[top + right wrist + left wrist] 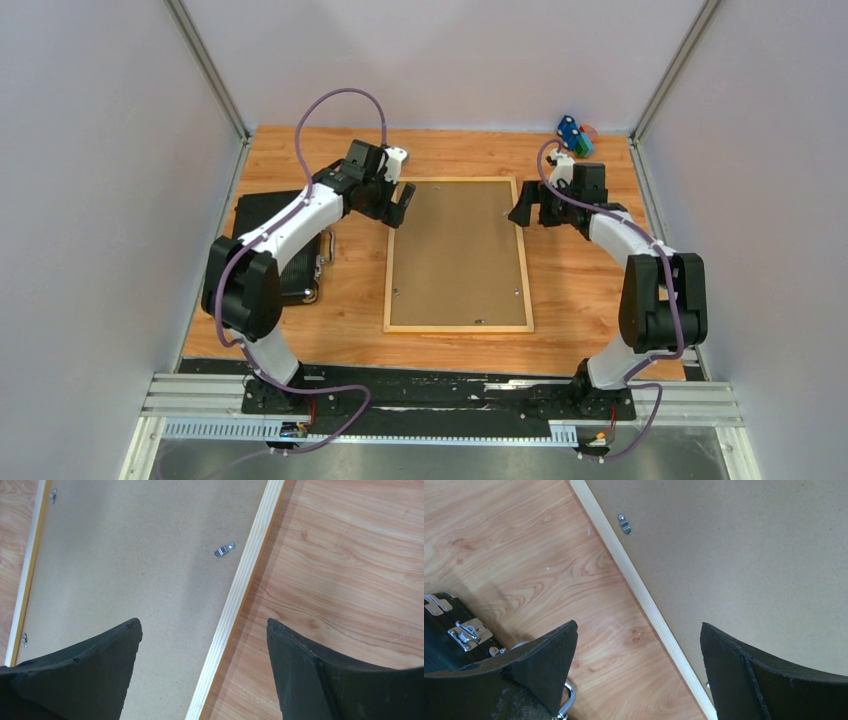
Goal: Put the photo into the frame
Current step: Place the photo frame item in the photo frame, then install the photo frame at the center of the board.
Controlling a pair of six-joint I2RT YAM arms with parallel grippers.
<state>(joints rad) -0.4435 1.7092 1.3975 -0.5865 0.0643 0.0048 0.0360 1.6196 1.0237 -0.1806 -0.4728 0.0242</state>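
The frame (458, 328) of light wood lies flat in the middle of the table, back side up. The plain brown backing board (458, 250) fills it, with small metal turn clips (624, 524) at its edges. The photo is hidden or out of view. My left gripper (400, 208) is open and empty, its jaws either side of the frame's left rail (634, 577) near the far left corner. My right gripper (520, 212) is open and empty, its jaws either side of the right rail (245, 575) near the far right corner.
A black case (300, 262) with metal latches lies left of the frame, partly under my left arm; it also shows in the left wrist view (454, 635). A small blue and green object (574, 137) sits at the far right corner. Grey walls enclose the table.
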